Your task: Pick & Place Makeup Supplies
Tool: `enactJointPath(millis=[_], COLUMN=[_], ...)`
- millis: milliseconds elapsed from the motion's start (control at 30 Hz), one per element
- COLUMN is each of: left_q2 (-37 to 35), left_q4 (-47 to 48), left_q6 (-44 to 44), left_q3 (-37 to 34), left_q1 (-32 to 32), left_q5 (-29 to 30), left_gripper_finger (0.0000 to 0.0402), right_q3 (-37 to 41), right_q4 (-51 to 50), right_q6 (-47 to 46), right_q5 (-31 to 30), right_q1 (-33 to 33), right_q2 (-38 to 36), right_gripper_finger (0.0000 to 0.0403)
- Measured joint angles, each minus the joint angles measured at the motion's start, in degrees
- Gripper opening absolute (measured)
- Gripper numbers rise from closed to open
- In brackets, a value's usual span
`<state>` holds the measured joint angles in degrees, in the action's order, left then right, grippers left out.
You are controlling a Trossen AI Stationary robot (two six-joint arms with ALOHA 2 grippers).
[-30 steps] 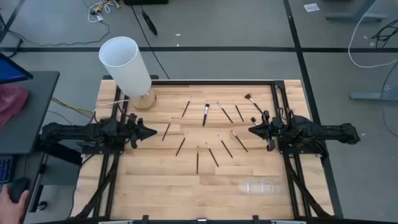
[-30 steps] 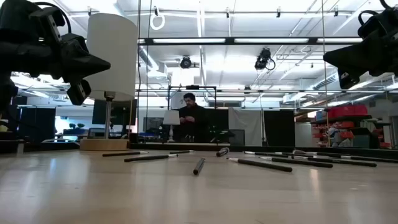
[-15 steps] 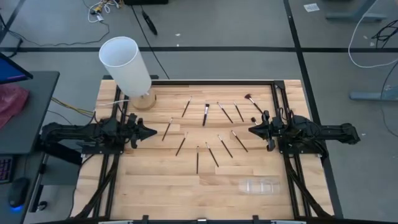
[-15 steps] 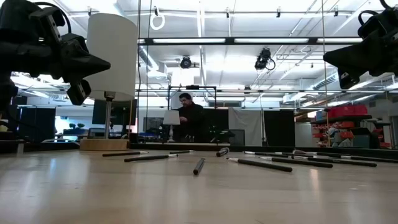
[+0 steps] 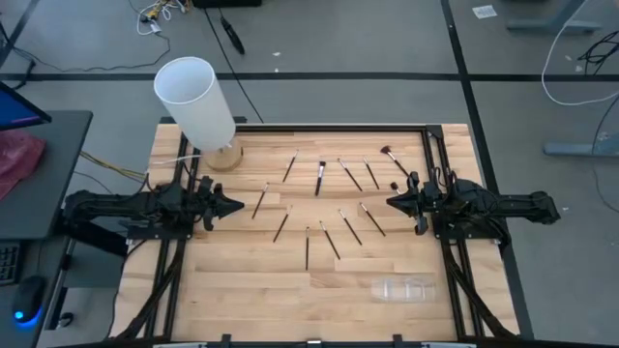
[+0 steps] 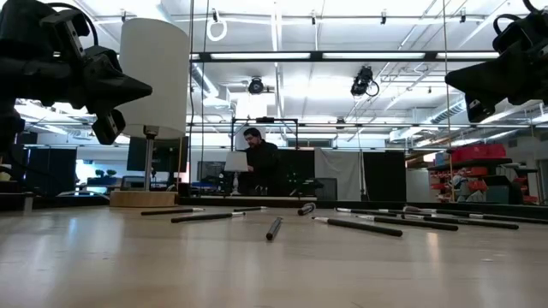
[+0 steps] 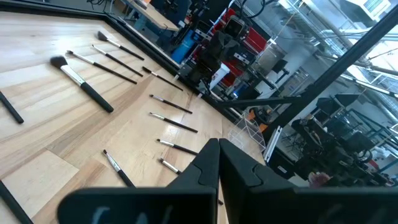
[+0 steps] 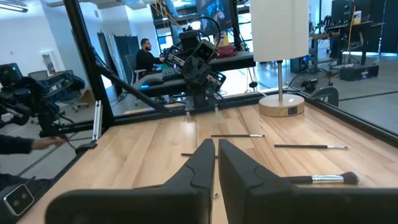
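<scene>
While both arms hover at the bench edges, nothing is held: left gripper (image 5: 235,205) fingers together, right gripper (image 5: 392,202) fingers together, both empty and clear of the wood.

Thin dark-handled makeup brushes (image 5: 320,178) lie scattered flat mid-bench on the pale wooden bench (image 5: 242,290), between the two grippers. I count twelve from above; some are too thin to be sure of.

One tall white cylinder (image 5: 196,101) stands on a round wooden base at the far left corner.

Risks, my read: slim round handles roll or get nudged on approach; fingers scrape the bench on a flat pick; neighbouring brushes lie close, so double grabs are possible.
</scene>
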<state>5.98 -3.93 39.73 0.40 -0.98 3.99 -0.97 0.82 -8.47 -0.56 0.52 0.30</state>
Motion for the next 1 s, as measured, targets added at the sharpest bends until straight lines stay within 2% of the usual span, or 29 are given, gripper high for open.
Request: enactJointPath(millis=[367, 533, 667, 733, 833, 1000], left_q2=[0.0, 0.0, 0.0, 0.0, 0.0, 0.0], left_q4=[0.0, 0.0, 0.0, 0.0, 0.0, -0.1], left_q6=[0.0, 0.0, 0.0, 0.0, 0.0, 0.0], left_q3=[0.0, 0.0, 0.0, 0.0, 0.0, 0.0], left_q1=[0.0, 0.0, 0.0, 0.0, 0.0, 0.0], left_q5=[0.0, 0.0, 0.0, 0.0, 0.0, 0.0], left_gripper_finger=[0.0007, 0.0007, 0.0007, 0.0007, 0.0007, 0.0007], right_q3=[0.0, 0.0, 0.0, 0.0, 0.0, 0.0], right_q4=[5.1, 11.6, 21.0, 25.5, 27.3, 27.3], right_q6=[2.5, 1.6, 1.9, -2.1, -2.7, -7.5], right_q5=[0.0, 0.0, -1.1, -4.3, -9.5, -23.8], right_q1=[-0.1, -0.1, -0.1, -0.1, 0.0, 0.0], right_q2=[0.0, 0.0, 0.0, 0.1, 1.9, 13.6], right_gripper_finger=[0.0027, 0.0027, 0.0027, 0.0027, 0.0026, 0.0026])
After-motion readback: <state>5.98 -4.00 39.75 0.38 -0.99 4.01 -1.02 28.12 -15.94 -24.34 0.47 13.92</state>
